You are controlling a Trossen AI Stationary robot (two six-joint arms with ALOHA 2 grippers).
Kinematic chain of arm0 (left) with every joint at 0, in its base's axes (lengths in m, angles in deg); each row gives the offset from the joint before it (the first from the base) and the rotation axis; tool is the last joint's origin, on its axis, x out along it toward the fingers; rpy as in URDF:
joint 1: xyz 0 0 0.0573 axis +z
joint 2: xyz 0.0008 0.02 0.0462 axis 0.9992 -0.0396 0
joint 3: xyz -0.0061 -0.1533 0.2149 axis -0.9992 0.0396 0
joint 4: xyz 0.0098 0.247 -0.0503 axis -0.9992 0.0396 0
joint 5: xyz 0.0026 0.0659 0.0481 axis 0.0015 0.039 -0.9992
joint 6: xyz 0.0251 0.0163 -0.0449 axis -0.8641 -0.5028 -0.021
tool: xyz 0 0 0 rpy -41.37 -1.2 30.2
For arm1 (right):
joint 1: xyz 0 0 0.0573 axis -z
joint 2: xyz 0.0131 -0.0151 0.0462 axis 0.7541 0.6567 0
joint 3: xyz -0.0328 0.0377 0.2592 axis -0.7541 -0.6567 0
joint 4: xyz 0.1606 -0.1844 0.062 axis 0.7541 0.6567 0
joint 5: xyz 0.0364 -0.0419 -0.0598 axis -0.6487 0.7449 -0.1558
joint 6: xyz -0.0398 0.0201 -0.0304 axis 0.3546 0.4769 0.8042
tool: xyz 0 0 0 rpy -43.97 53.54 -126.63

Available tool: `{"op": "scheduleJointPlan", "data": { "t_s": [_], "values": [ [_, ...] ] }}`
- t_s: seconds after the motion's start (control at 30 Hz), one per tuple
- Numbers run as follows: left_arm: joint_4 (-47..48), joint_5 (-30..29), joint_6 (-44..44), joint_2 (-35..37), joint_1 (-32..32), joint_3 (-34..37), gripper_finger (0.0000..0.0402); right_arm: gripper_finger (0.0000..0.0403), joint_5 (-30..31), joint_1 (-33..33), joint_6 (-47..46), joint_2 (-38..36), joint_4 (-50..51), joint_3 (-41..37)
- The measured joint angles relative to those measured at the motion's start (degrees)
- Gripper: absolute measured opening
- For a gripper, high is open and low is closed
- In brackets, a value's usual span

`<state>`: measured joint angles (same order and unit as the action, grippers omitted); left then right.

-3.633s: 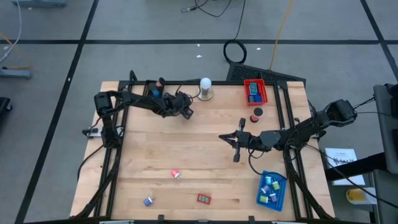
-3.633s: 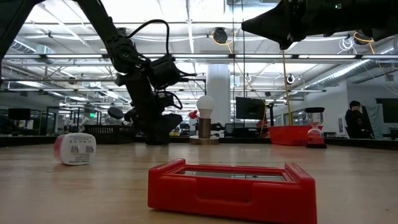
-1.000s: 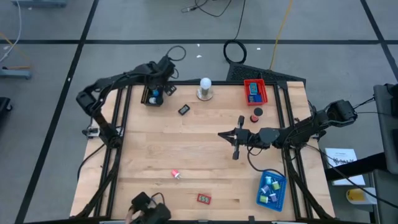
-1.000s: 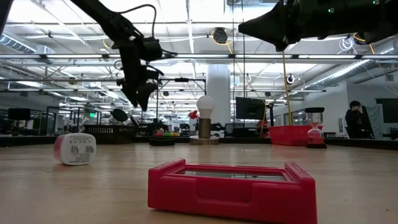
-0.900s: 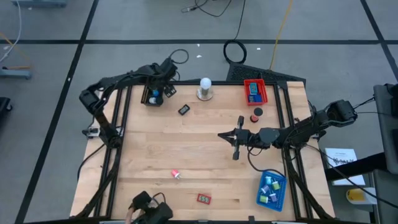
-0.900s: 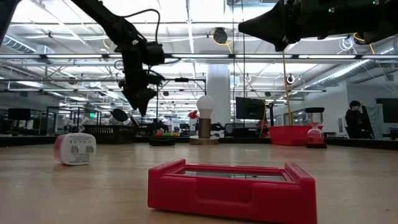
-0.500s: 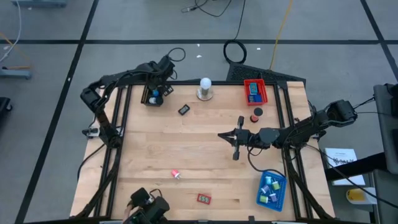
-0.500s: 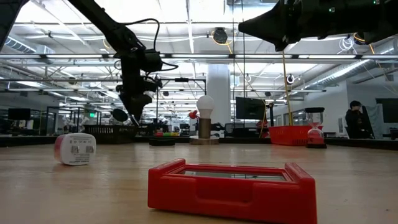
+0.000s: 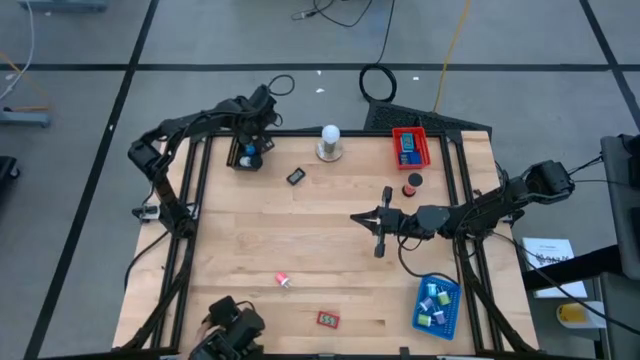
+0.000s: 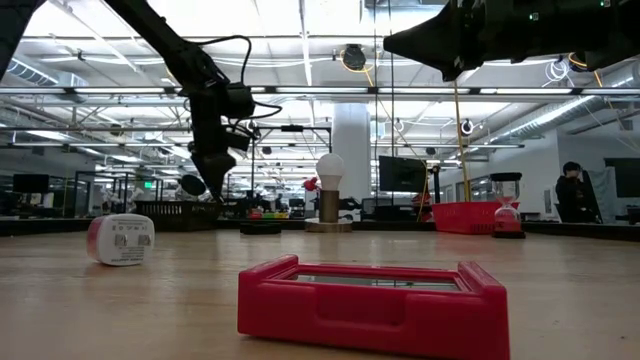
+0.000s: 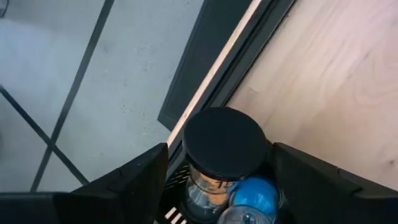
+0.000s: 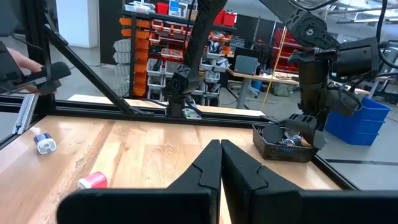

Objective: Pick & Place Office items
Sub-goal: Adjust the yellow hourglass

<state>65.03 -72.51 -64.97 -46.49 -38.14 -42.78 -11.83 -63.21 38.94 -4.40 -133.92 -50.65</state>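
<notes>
Office items in the black tray (image 9: 245, 158) sit directly under the left gripper (image 9: 256, 128), fingers spread, empty; right gripper (image 9: 380, 222) closed mid-table, farther off.

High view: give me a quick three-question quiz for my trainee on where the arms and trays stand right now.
1. True or false: the right gripper is shut with nothing between its fingers.
2. Multiple choice: the left gripper hovers over a tray of which colour? A red, B blue, C black.
3. Short answer: which tray lies closest to the loose red roll?

Key
1. True.
2. C, the black tray at the table's far left corner.
3. The red tray.
</notes>
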Motion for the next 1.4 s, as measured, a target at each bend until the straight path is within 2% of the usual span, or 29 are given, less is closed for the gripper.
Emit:
{"op": "scheduleJointPlan", "data": {
  "t_s": [0.2,0.63,0.87,1.23,1.4],
  "values": [
    [-0.68,3.43,-3.91,0.0,0.75,0.0,0.0263,0.0,0.0,0.02,0.73,0.0,-0.06,0.0],
    [-0.15,4.11,-9.21,0.04,2.43,0.0,0.0222,0.0,0.0,0.02,9.15,-0.31,-7.07,0.0],
    [-0.05,4.3,-10.17,0.23,2.46,0.0,0.0208,0.0,0.0,0.02,10.82,-0.31,-7.58,0.0],
    [1.87,1.97,-10.14,0.64,2.47,0.02,0.0128,0.0,0.0,0.02,10.84,-0.31,-7.52,0.0],
    [1.92,2.11,-9.01,3.8,2.47,0.04,0.0112,0.0,0.0,0.02,10.84,-0.31,-7.52,0.0]
  ]
}}
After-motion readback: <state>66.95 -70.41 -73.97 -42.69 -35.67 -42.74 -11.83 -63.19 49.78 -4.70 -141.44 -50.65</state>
